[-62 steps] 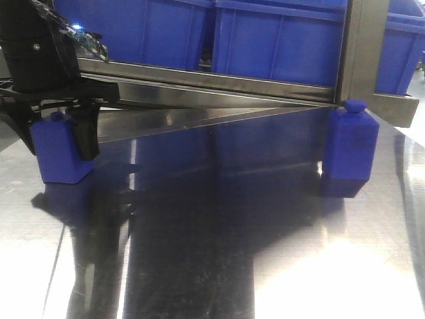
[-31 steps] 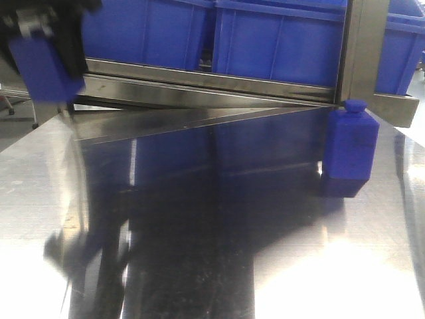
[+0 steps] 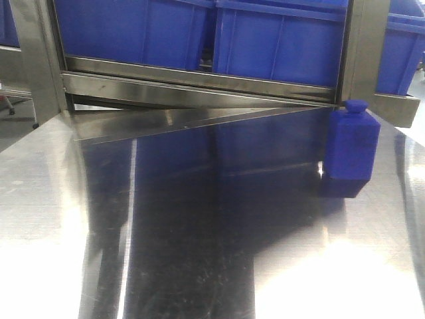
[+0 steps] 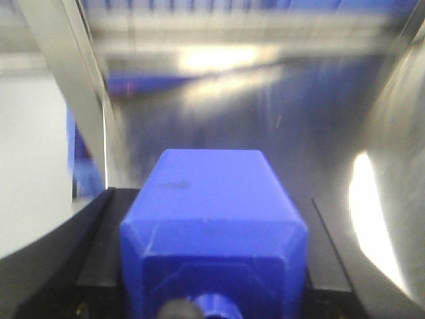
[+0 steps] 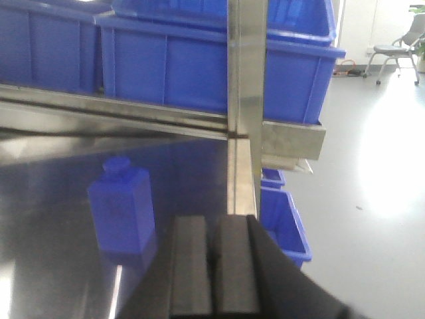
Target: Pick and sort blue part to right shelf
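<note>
Left fingers point(image 4: 103, 252) clamp the first blue part point(image 4: 212, 199) over the tabletop point(image 3: 199, 266); right fingers point(image 5: 192, 266) pressed together, empty. The second blue part point(image 3: 352, 143) stands by the right shelf point(image 3: 362, 46). Recommend carrying level, clearing the front rail point(image 3: 199, 83) before release.

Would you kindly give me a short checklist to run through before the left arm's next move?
1. Hold: left gripper shut on held blue part, ok.
2. Grip squareness: cannot tell, wrist view blurred.
3. Other arm: right gripper shut and empty, ok.
4. Remaining piece: second blue part upright on table beside shelf post, ok.
5. Room in right shelf blue bins: cannot tell.
</note>
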Robot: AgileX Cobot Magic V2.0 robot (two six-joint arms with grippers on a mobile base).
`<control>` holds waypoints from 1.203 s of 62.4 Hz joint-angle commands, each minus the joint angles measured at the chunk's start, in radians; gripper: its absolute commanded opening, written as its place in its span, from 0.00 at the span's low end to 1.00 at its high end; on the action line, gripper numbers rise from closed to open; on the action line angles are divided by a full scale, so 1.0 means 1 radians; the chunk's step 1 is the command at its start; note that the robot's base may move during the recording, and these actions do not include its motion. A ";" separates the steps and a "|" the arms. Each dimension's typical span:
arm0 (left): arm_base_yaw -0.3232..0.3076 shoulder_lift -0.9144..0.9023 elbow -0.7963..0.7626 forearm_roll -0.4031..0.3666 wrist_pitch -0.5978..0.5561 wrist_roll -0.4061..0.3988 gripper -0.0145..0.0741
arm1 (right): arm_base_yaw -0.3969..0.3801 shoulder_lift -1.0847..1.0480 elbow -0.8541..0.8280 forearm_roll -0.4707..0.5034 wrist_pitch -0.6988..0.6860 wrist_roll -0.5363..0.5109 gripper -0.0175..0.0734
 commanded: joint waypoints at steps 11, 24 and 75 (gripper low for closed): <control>-0.009 -0.329 0.197 0.010 -0.261 0.000 0.47 | -0.003 0.029 -0.218 0.016 0.034 -0.002 0.23; -0.009 -0.432 0.241 0.010 -0.254 0.000 0.47 | 0.009 0.251 -0.483 0.065 0.189 -0.002 0.44; -0.009 -0.771 0.241 0.115 -0.031 0.000 0.47 | 0.161 1.143 -1.278 0.105 0.738 -0.088 0.84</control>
